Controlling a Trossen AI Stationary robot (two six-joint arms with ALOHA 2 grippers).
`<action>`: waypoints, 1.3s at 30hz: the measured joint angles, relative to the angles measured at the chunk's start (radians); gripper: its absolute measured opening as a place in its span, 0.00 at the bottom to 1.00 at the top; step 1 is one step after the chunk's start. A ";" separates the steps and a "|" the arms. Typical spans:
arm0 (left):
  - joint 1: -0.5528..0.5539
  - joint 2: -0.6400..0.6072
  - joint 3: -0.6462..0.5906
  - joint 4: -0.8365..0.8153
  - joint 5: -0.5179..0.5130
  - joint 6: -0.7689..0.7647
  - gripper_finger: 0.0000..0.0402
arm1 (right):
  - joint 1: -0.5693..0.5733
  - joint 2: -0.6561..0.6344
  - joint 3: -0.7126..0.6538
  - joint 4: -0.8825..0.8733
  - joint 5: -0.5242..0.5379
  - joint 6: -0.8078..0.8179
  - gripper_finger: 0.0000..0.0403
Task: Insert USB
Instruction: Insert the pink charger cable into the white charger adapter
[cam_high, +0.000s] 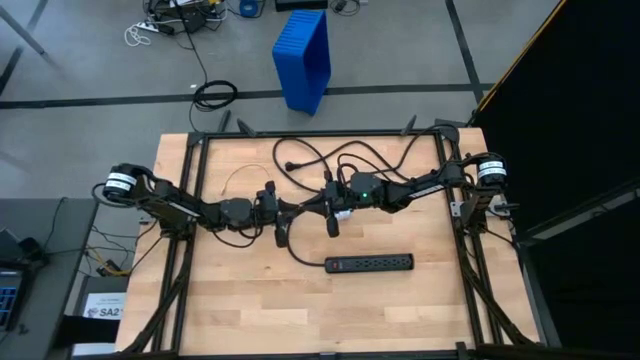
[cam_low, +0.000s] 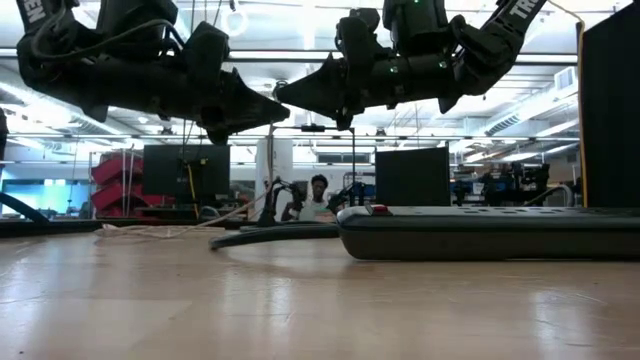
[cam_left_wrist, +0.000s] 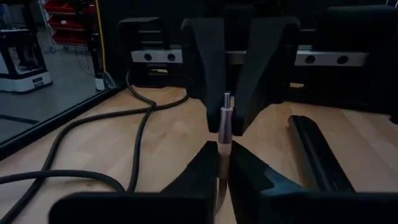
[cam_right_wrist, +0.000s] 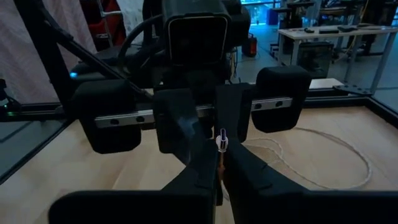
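Observation:
The USB is a thin pale cable; its loop (cam_high: 238, 178) lies on the wood behind the left arm, also seen in the right wrist view (cam_right_wrist: 323, 142). Its pinkish plug (cam_left_wrist: 224, 127) with a metal tip is up in the air at mid-table, between both grippers. My left gripper (cam_high: 297, 211) and my right gripper (cam_high: 312, 207) meet tip to tip there, high above the table, each shut on the plug. The black power strip (cam_high: 368, 263) lies flat on the table, nearer the front edge. My left gripper (cam_left_wrist: 224, 160) pinches the plug's pinkish body (cam_left_wrist: 224, 146) at its cable end between both fingers, coming level from the table's left. The plug is lifted clear, stands upright across the fingers and points its metal tip up. My right gripper (cam_right_wrist: 220, 155) closes on the plug's front end (cam_right_wrist: 221, 142), where the metal tip starts, between its fingertips (cam_left_wrist: 239, 121). It comes level from the table's right, opposite the left gripper. Only the fingertips reach the plug.
A thick black cord (cam_high: 300, 150) winds over the far half of the table and runs to the power strip (cam_low: 490, 232). Black frame rails edge the table. A blue bin (cam_high: 303, 60) stands on the floor beyond. A person (cam_low: 318, 195) sits far behind the table.

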 joint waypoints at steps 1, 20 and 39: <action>0.000 -0.002 0.000 -0.020 0.003 -0.003 0.01 | -0.001 0.000 0.000 -0.017 -0.009 0.000 0.00; 0.042 -0.143 0.258 -1.024 0.143 0.019 0.00 | -0.014 -0.031 0.000 -0.250 -0.011 0.037 0.33; 0.050 -0.052 0.394 -1.108 0.105 0.113 0.00 | 0.005 -0.029 0.001 -0.287 0.010 0.000 0.48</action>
